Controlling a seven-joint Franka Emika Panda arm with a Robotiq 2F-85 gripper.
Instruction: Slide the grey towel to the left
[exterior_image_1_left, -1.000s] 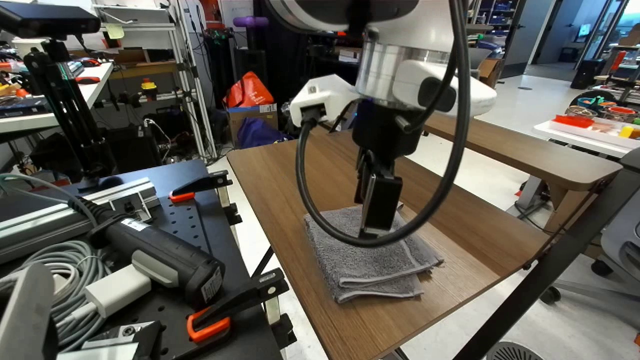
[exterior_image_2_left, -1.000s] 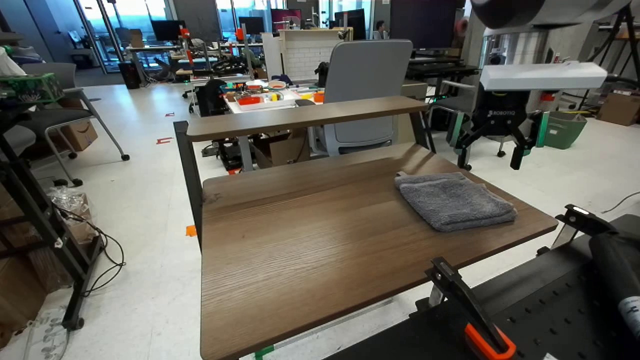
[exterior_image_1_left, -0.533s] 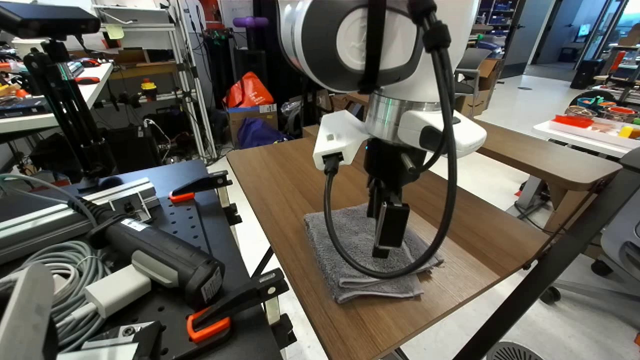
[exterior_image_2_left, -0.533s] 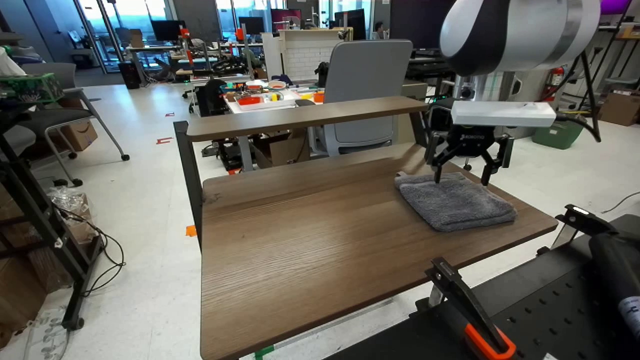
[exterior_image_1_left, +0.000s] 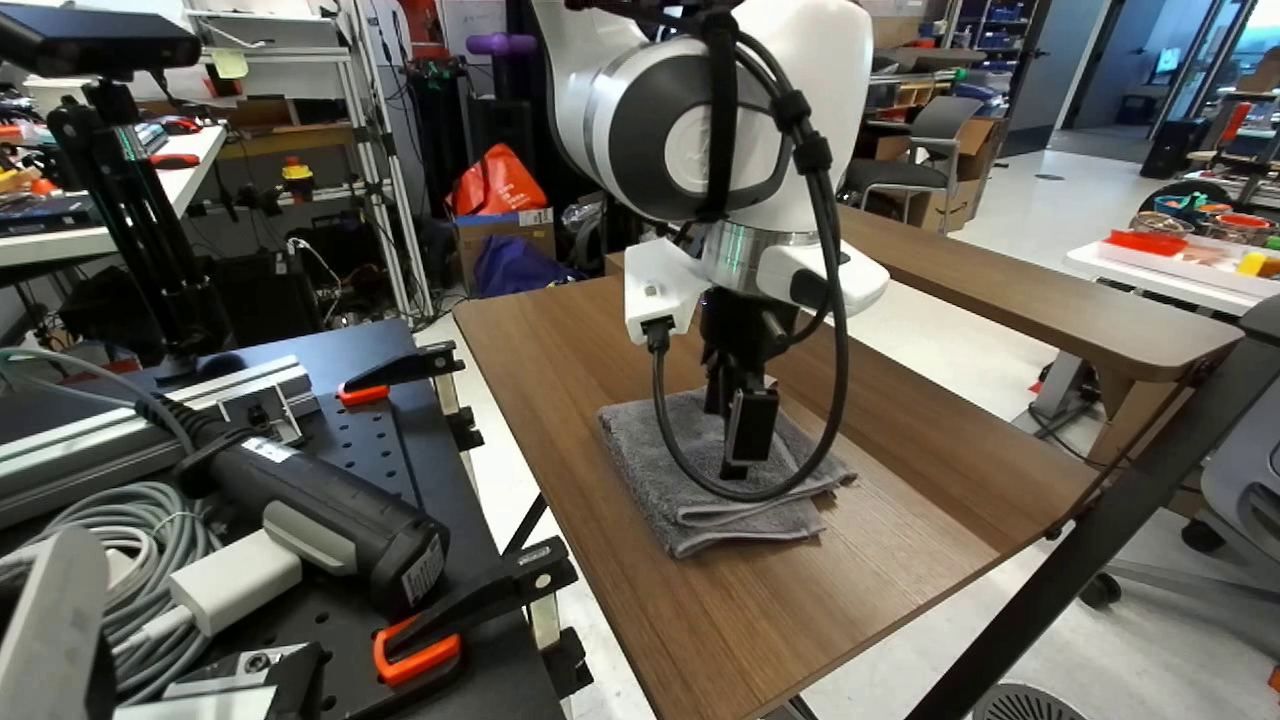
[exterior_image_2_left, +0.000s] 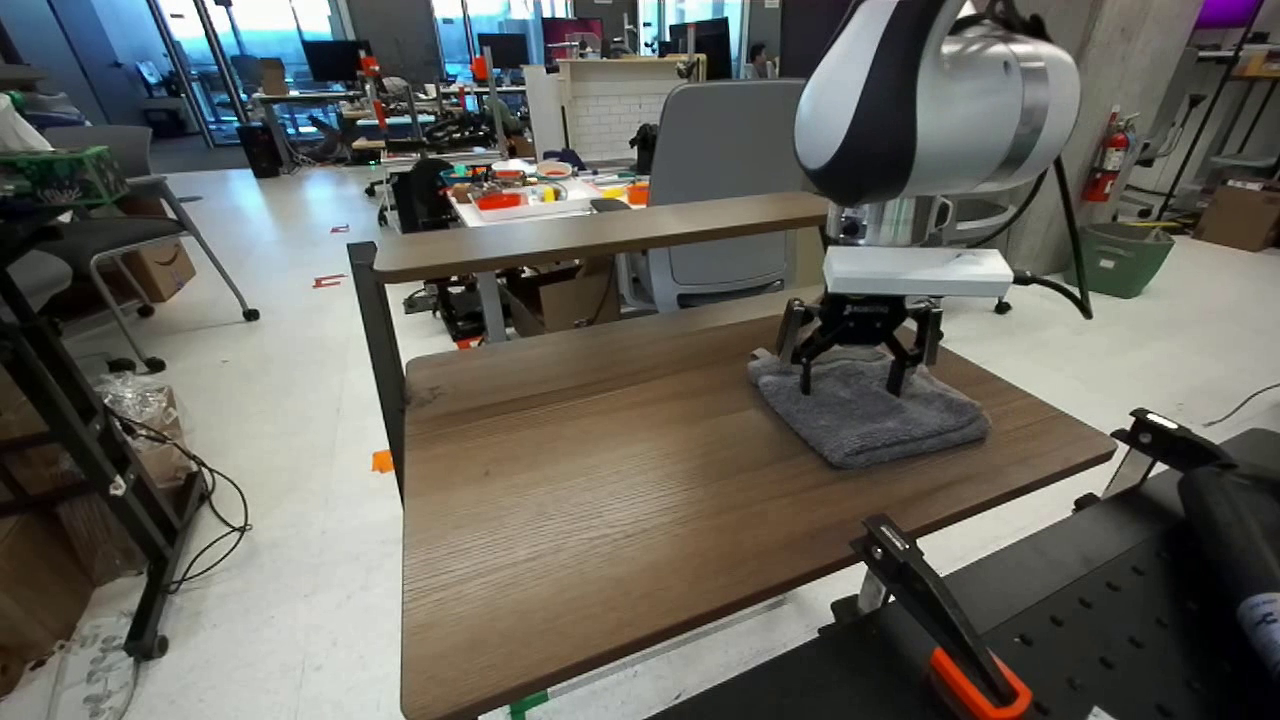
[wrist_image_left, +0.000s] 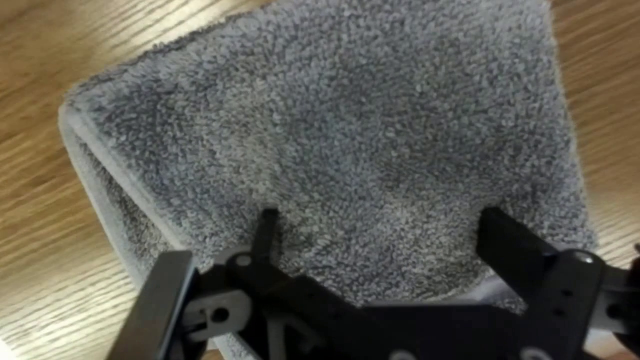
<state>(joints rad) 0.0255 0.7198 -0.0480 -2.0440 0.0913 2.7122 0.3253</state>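
Gripper (exterior_image_2_left: 850, 391) is resting on grey towel (exterior_image_2_left: 885, 430), fingers (wrist_image_left: 510, 245) apart

Both fingertips are pointing down and touching the towel's upper face, leaving a wide gap, and grey pile is showing between them in the wrist view. The folded towel is lying flat on the brown table (exterior_image_2_left: 600, 480), nearer its right-hand end in an exterior view. A black cable (exterior_image_1_left: 658, 380) is looping in front of the towel in an exterior view.
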